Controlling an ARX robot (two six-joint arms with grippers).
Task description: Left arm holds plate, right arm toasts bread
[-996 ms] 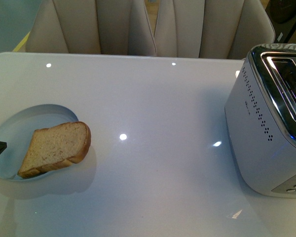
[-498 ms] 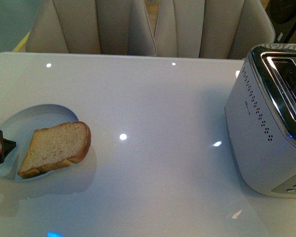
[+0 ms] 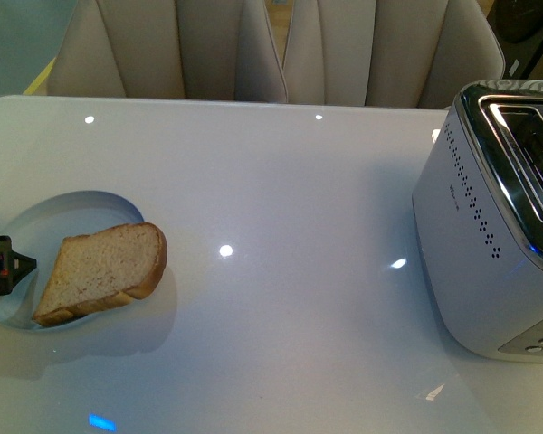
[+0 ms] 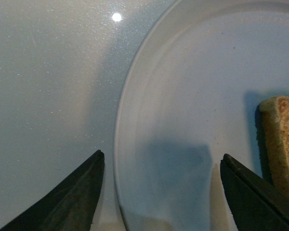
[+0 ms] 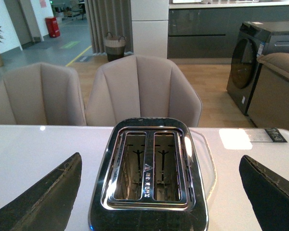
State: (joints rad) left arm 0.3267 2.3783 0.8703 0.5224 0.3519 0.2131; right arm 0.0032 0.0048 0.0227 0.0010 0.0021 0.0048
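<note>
The pale plate rests on the white table at the left, with the slice of brown bread lying on its near right side and overhanging the rim. My left gripper pokes in from the left edge over the plate's left rim. In the left wrist view it is open and straddles the rim of the plate. One finger is over the table and the other is over the plate beside the bread. My right gripper hangs open above the toaster.
The silver two-slot toaster stands at the table's right edge with both slots empty. Beige chairs line the far side of the table. A small blue glint shows on the near table surface.
The left gripper has slid rightward, further in over the plate's left rim towards the bread. Bread, plate and toaster have stayed put.
</note>
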